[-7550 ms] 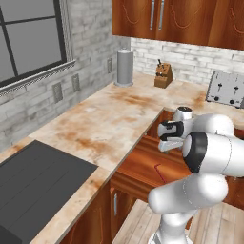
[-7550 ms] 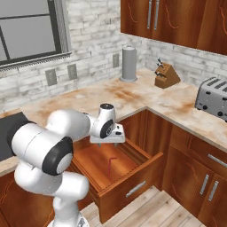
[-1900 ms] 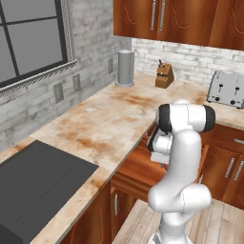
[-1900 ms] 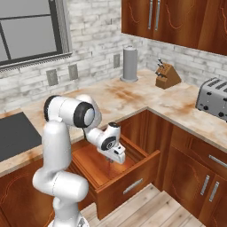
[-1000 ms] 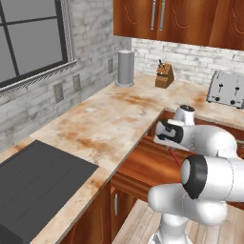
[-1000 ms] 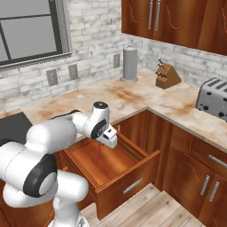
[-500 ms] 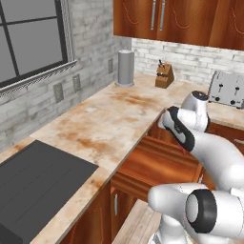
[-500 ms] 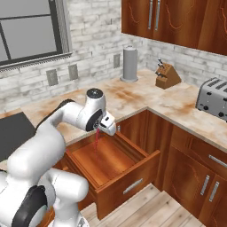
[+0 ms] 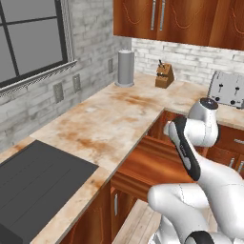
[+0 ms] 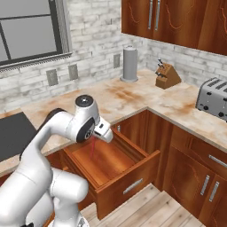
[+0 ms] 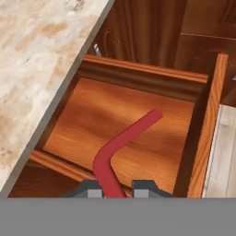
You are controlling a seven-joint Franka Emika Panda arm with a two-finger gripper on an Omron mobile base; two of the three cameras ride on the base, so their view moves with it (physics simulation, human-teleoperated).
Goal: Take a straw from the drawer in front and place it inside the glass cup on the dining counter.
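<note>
Red straw clamped in pincer, above open drawer

The thin red straw ran down between the gripper fingertips, its lower end hidden there. The open reddish-brown wooden drawer sat partly behind the arm.

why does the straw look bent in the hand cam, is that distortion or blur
Hand view: the straw rises from between the fingertips of the gripper and shows a sharp kink, edges crisp, no blur; the straw itself is bent. Right base view: the straw hangs as a thin, faint red line over the drawer, looking straight. Left base view: even rendered light, no glare.
</note>
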